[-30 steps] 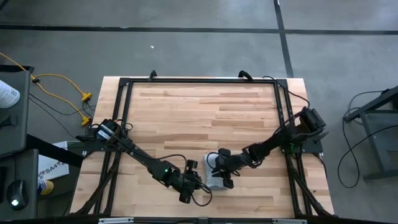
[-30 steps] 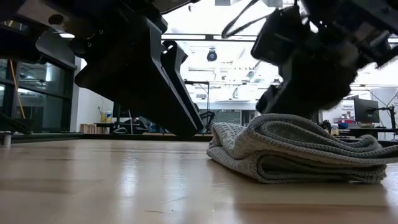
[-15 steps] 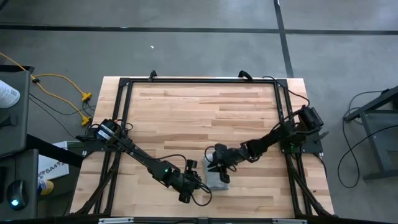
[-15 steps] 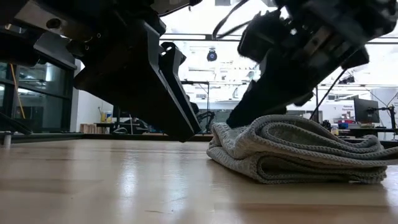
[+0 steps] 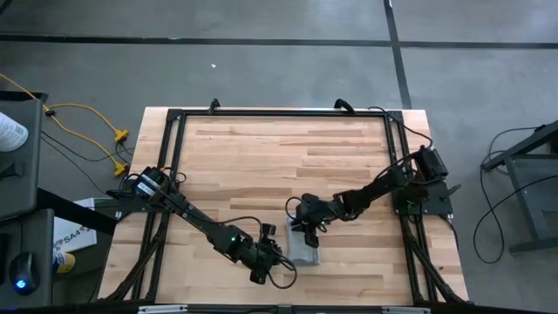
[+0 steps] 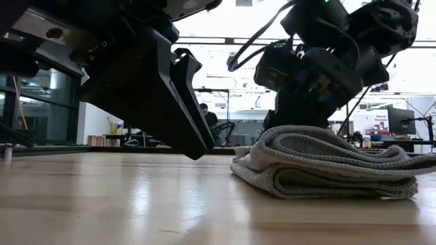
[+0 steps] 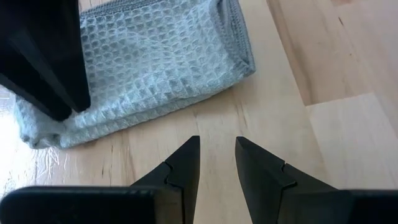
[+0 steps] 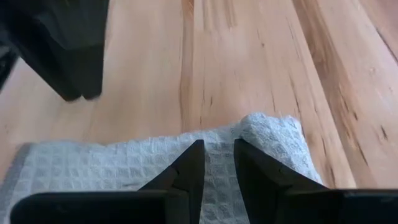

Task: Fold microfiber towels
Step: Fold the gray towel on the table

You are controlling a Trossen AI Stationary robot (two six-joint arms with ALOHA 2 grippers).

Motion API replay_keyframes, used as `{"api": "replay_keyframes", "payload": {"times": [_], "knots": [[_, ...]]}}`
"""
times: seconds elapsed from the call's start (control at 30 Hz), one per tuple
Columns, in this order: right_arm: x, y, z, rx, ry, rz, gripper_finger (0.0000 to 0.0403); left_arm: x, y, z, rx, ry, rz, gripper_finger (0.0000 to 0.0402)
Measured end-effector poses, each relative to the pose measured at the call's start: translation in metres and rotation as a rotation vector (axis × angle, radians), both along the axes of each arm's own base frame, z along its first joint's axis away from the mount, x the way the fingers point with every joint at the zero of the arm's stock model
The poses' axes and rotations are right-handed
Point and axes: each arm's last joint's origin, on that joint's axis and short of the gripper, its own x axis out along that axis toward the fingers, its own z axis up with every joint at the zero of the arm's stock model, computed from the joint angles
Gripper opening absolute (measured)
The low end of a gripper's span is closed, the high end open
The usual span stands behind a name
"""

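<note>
The light grey microfiber towel [image 5: 305, 253] lies folded into a small thick bundle on the wooden table near its near edge [image 6: 327, 167]. Its bottom layer rests flat on the wood. My right gripper [image 5: 304, 228] stands over the bundle's far end [image 8: 217, 144]. Its fingers stand a narrow gap apart, and the towel [image 8: 124, 168] shows through that gap. My left gripper [image 5: 279, 261] hovers over bare wood just left of the towel [image 7: 143, 68]. It is open by a narrow gap [image 7: 217, 142] with nothing between its fingers. My right gripper slants down from the table's right and far side. Its fingertips [image 8: 194, 149] stand over the towel's top layer near a folded corner [image 8: 273, 134]. I cannot tell whether they touch the cloth. My left gripper touches nothing.
A black frame [image 5: 279, 112] runs along the table's far edge and down both sides. Bare wood [image 5: 288, 157] stretches from the towel to the far edge. Beyond the table the low view shows a room with desks and a person [image 6: 204, 113].
My right gripper has moved from over the middle of the towel toward the table's far edge and a little to the left, staying low over the cloth. The towel stays folded in the same spot.
</note>
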Motion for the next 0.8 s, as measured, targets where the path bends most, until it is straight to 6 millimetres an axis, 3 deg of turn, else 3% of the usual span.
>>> {"api": "replay_keyframes", "payload": {"times": [0.27, 0.5, 0.8], "knots": [[0.003, -0.002, -0.005, 0.006, -0.001, -0.007, 0.0082, 0.0, 0.0, 0.0, -0.004, 0.003, 0.006, 0.01], [0.003, -0.002, 0.016, 0.021, -0.082, 0.017, 0.0082, 0.0, 0.0, 0.0, -0.006, 0.003, 0.008, 0.01], [-0.003, -0.006, 0.007, -0.04, 0.02, -0.053, 0.0082, -0.001, 0.0, -0.001, -0.012, 0.01, 0.01, 0.01]]}}
